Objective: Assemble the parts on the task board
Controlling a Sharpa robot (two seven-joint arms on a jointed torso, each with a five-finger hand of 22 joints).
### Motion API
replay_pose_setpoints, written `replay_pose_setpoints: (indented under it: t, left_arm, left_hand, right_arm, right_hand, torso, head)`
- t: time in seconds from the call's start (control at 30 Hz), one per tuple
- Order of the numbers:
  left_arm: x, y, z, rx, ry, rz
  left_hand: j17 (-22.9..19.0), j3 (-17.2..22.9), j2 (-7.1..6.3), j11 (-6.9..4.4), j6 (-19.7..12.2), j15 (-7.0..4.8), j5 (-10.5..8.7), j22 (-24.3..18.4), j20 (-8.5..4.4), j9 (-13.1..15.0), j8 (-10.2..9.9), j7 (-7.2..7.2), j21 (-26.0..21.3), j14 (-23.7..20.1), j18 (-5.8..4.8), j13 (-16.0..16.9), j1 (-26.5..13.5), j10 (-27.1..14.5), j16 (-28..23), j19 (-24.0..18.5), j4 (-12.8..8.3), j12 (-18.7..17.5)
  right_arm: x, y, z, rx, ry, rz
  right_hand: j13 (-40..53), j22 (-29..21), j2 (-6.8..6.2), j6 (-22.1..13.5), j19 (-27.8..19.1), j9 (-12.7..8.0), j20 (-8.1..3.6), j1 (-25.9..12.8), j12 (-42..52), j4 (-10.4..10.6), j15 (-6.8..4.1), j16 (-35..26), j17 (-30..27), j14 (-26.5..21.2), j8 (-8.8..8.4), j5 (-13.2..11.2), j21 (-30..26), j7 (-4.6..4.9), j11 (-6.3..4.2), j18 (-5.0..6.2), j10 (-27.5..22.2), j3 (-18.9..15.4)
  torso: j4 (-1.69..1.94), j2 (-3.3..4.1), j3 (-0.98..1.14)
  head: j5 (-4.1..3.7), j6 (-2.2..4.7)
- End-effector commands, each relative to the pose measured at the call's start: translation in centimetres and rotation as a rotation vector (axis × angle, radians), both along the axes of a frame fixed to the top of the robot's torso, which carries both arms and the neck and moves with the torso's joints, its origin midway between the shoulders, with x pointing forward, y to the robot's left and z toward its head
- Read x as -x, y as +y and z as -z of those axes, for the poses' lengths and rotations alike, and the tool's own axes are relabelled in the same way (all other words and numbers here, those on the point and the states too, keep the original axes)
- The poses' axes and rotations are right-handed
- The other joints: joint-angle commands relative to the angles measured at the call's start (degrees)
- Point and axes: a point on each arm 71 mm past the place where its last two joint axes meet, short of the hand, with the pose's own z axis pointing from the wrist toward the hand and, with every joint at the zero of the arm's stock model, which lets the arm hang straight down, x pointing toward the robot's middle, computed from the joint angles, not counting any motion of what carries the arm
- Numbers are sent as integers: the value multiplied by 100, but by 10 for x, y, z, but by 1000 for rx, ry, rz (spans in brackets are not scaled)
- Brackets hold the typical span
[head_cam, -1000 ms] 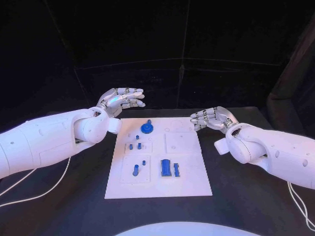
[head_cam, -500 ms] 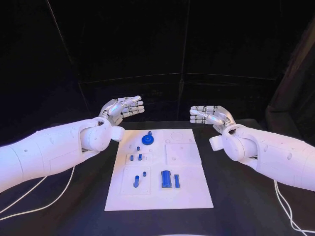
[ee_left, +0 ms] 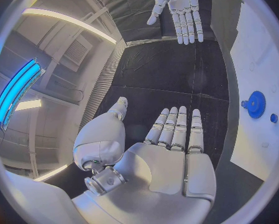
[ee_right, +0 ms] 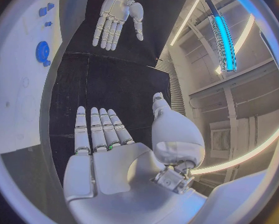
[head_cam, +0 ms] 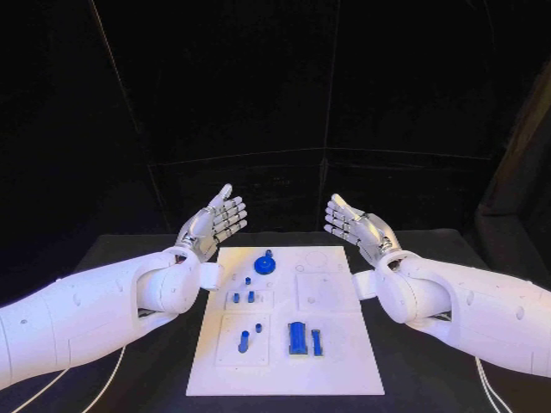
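The white task board (head_cam: 337,360) lies in the middle of the black table. On it sit a round blue gear-like part (head_cam: 264,263) near the far edge, small blue pegs (head_cam: 244,296) at mid-left, a blue pin (head_cam: 244,339) and a blue block with a bar beside it (head_cam: 298,337) nearer me. My left hand (head_cam: 216,222) is raised above the board's far left corner, fingers straight and spread, holding nothing. My right hand (head_cam: 355,226) is raised over the far right corner, likewise flat and empty. The gear (ee_left: 256,104) and the board (ee_left: 263,59) appear in the left wrist view, with the right hand (ee_left: 178,10) opposite.
Black table surface (head_cam: 126,258) surrounds the board on both sides. White cables (head_cam: 71,379) trail along the table under my left arm. A dark curtain backs the scene. In the right wrist view the gear (ee_right: 42,52) sits on the board (ee_right: 21,84).
My right hand has risen a little, and both hands have opened from curled to flat, fingers pointing up. The camera view has shifted. The parts on the board have not moved.
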Motion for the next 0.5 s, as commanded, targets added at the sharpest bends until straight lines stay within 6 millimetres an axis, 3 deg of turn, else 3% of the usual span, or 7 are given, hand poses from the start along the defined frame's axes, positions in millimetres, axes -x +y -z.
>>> replay_pose_setpoints:
  t: [0.03, 0.07, 0.1, 0.13, 0.17, 0.2, 0.5]
  left_arm:
    - [8, -1, -5, -124, -62, -124]
    - [14, -4, -6, -138, -68, -142]
    - [17, -6, -7, -147, -73, -153]
    - [21, -7, -8, -156, -77, -164]
    - [24, -9, -8, -163, -81, -174]
    - [27, -10, -9, -170, -85, -183]
    - [41, -16, -14, -203, -105, -229]
  left_hand:
    - [-114, -239, 5, -228, -827, -144, -44, -224, -220, -21, -46, -345, -246, -765, -195, -23, -1040, -879, -232, -637, 77, -66]
    - [-114, -280, 5, -228, -950, -144, -44, -258, -252, -21, -46, -345, -246, -881, -609, -23, -1194, -1008, -267, -731, 77, -66]
    - [-114, -299, 5, -228, -1018, -144, -44, -277, -269, -21, -46, -345, -246, -943, -609, -23, -1278, -1080, -282, -784, 77, -66]
    - [-114, -305, 5, -228, -1056, -144, -44, -287, -280, -21, -46, -345, -246, -980, -609, -23, -1329, -1124, -296, -815, 77, -66]
    - [-114, -329, 5, -228, -1128, -144, -44, -306, -300, -21, -46, -345, -246, -1045, -609, -23, -1417, -1197, -314, -867, 77, -66]
    - [-114, -345, 5, -228, -1187, -144, -44, -323, -706, -21, -46, -345, -246, -1099, -609, -23, -1491, -1260, -328, -914, 77, -66]
    - [-114, -775, 5, -228, -1651, -144, -44, -726, -706, -21, -46, -345, -246, -1534, -609, -23, -2077, -1753, -743, -1267, 77, -66]
  right_arm:
    - [8, -6, -7, -1, -30, 165]
    - [12, -5, -9, -4, -30, 179]
    - [15, -4, -10, -6, -29, 187]
    - [17, -3, -11, -7, -29, 195]
    - [19, -3, -12, -8, -29, 200]
    - [21, -3, -13, -9, -29, 205]
    - [24, -2, -14, -10, -28, 214]
  right_hand:
    - [-65, -36, -9, -812, -793, -50, -196, -1173, -42, 62, -98, -48, -115, -887, -44, -69, -204, -451, -201, -185, -883, 4]
    - [-65, -36, -9, -933, -909, -50, -227, -1348, -42, 62, -98, -48, -115, -1019, -44, -69, -229, -451, -201, -186, -1016, 4]
    - [-65, -36, -9, -998, -971, -50, -642, -1441, -42, 62, -98, -48, -115, -1091, -44, -69, -250, -451, -201, -187, -1087, 4]
    - [-65, -36, -9, -1050, -1024, -50, -642, -1515, -42, 62, -98, -48, -115, -1146, -44, -69, -653, -451, -201, -618, -1141, 4]
    - [-65, -36, -9, -1116, -1082, -50, -642, -1609, -42, 62, -98, -48, -115, -1218, -44, -69, -653, -451, -201, -618, -1210, 4]
    - [-65, -36, -9, -1173, -1132, -50, -642, -1693, -42, 62, -98, -48, -115, -1280, -44, -69, -653, -451, -201, -618, -1274, 4]
    - [-65, -36, -9, -1623, -1577, -50, -642, -2341, -42, 62, -98, -48, -115, -1773, -44, -69, -653, -451, -201, -618, -1762, 4]
  torso:
    - [62, 14, 15]
    - [62, 14, 15]
    - [62, 14, 15]
    - [62, 14, 15]
    - [62, 14, 15]
    - [62, 14, 15]
    - [62, 14, 15]
  head:
    - [-9, 25]
    - [-9, 25]
    - [-9, 25]
    - [-9, 25]
    - [-9, 25]
    - [-9, 25]
    - [-9, 25]
